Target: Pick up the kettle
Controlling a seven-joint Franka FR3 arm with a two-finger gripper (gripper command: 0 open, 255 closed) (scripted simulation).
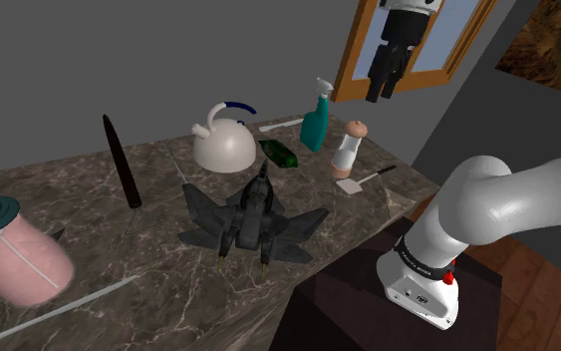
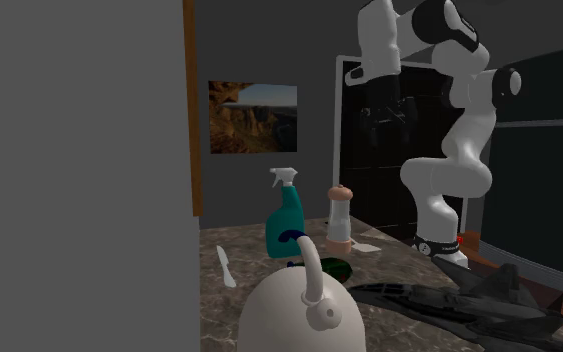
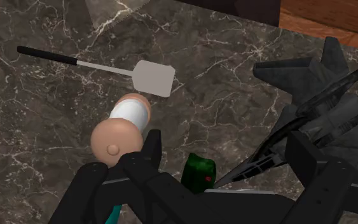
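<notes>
Closest to the shoulder camera you have a pink cylinder with a teal cap [image 1: 14, 261]. Farther along the dark marble counter [image 1: 148, 261], your white domed kettle [image 1: 224, 148] sits upright beyond a dark grey toy jet [image 1: 248, 214]. In the second exterior view the kettle stands foremost, its handle arched on top and free to grasp. In the wrist view the black fingers [image 3: 317, 168] stand apart, holding nothing. They are high over a tan-capped white grinder [image 3: 123, 127] and a white spatula [image 3: 153, 77], presumably for clearance.
</notes>
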